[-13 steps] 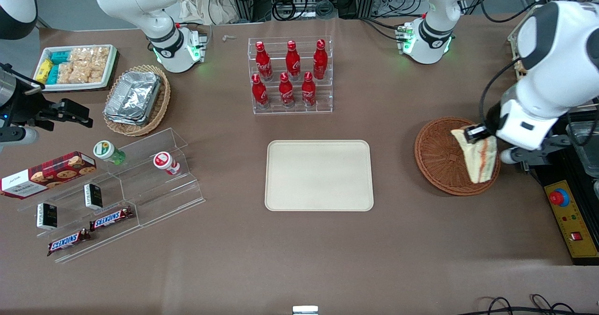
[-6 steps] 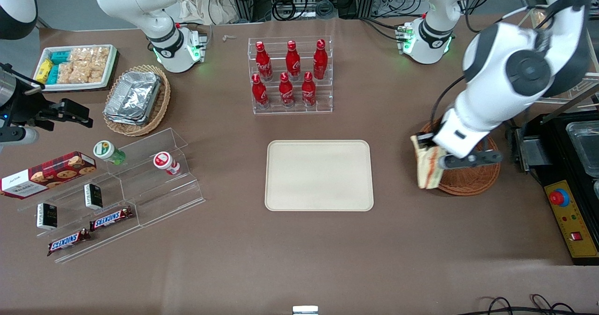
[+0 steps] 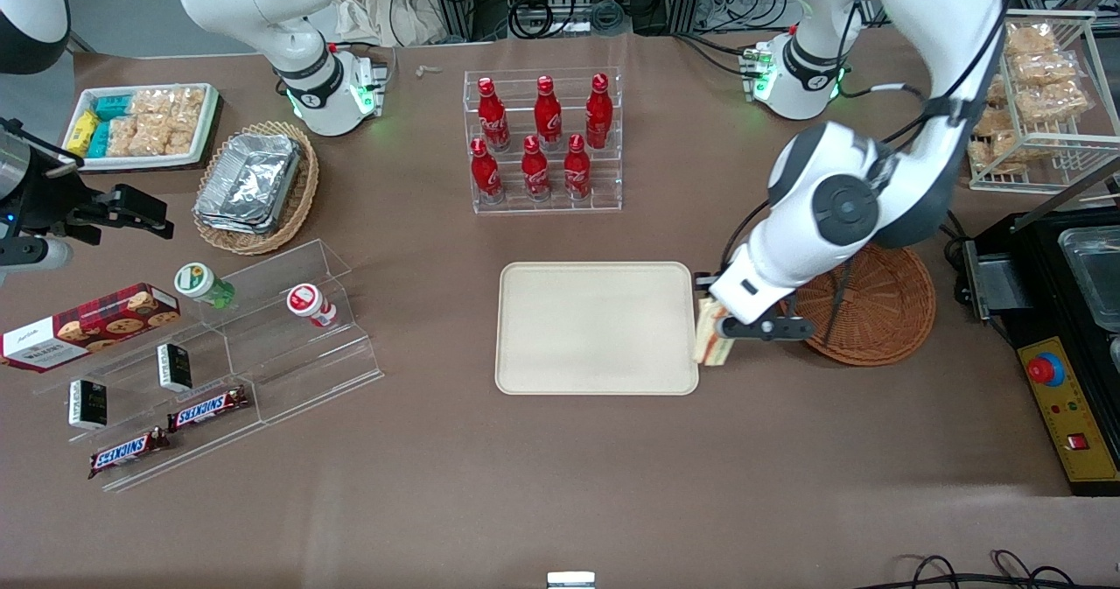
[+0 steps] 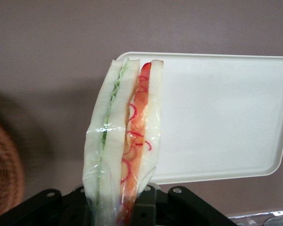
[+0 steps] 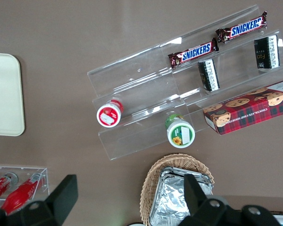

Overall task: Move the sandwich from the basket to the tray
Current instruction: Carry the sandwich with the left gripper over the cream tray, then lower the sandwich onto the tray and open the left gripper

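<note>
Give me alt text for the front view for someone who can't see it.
The left arm's gripper holds the wrapped sandwich at the edge of the cream tray, with the wicker basket beside it toward the working arm's end. Red bottles stand farther from the camera.

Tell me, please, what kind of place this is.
Probably a robotics lab staged as a snack shop: red bottles in a clear rack, Snickers bars on acrylic shelves, cables at the table's edge. The gripper holds the sandwich beside the tray.
</note>
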